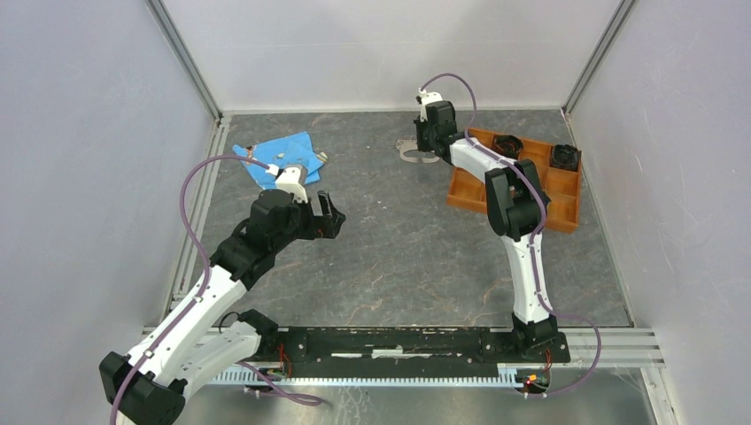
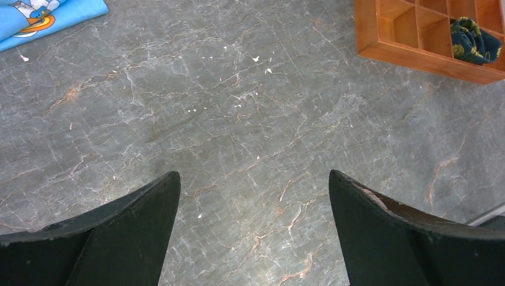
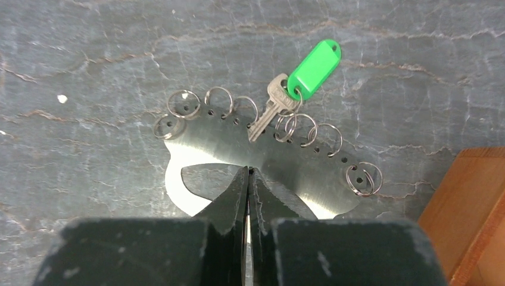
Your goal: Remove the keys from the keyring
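The keyring (image 3: 298, 164) is a flat grey metal oval plate lying on the table, with a row of holes that carry several small split rings. One silvery key (image 3: 269, 108) with a bright green tag (image 3: 314, 68) hangs on it; I see no other keys on it. My right gripper (image 3: 248, 171) is shut, its tips together right over the plate's inner edge. In the top view the keyring (image 1: 409, 152) lies at the back, just left of the right gripper (image 1: 430, 142). My left gripper (image 1: 329, 217) is open and empty above bare table, as the left wrist view (image 2: 253, 176) shows.
An orange compartment tray (image 1: 460, 197) stands right of the keyring with dark objects (image 1: 507, 144) in it; its corner shows in the right wrist view (image 3: 470, 214). A blue cloth (image 1: 279, 158) with small silvery bits lies at the back left. Walls enclose the table.
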{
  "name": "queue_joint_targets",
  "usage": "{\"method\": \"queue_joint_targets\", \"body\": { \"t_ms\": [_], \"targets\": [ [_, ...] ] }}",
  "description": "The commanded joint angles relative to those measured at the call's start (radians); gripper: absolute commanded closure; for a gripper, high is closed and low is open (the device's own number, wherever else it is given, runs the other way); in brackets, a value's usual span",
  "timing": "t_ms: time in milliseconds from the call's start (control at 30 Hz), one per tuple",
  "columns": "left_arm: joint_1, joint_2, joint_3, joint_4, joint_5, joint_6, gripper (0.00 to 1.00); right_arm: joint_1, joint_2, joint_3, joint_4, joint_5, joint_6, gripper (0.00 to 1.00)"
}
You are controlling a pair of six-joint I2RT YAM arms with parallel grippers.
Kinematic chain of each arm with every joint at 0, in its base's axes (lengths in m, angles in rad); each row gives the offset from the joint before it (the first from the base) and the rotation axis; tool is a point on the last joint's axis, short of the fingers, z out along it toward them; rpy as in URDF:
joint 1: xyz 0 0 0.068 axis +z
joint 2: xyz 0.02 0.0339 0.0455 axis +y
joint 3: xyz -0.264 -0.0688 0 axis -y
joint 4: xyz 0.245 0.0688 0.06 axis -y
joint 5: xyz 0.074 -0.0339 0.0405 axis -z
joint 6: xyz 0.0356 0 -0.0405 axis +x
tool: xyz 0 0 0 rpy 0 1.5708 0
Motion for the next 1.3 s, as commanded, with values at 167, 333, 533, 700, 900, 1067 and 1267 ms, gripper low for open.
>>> {"method": "queue_joint_targets", "body": {
  "t_ms": [167,333,533,700,900,1067,1267],
  "targets": [
    [0.012,-0.011,-0.005,0.042,0.030,0.018,0.00,-0.009,0.048,0.085,-0.017,0.016,-0.045,0.92],
    [0.023,-0.009,-0.005,0.048,0.042,0.019,0.00,-0.011,0.062,0.088,-0.035,0.024,-0.068,0.91],
    [0.032,-0.007,-0.006,0.052,0.065,0.018,0.00,-0.014,0.092,0.112,-0.059,0.021,-0.070,0.92],
    [0.035,-0.011,-0.010,0.054,0.069,0.017,0.00,-0.013,0.093,0.110,-0.062,0.022,-0.069,0.91],
    [0.038,-0.011,-0.010,0.055,0.075,0.018,0.00,-0.013,0.077,0.084,-0.100,0.038,-0.064,0.92],
    [0.044,-0.010,-0.011,0.058,0.089,0.017,0.00,-0.011,0.018,-0.018,-0.121,0.045,-0.049,0.92],
    [0.057,-0.005,-0.013,0.061,0.112,0.018,0.00,0.005,-0.082,-0.173,-0.123,0.065,-0.038,0.92]
  ]
}}
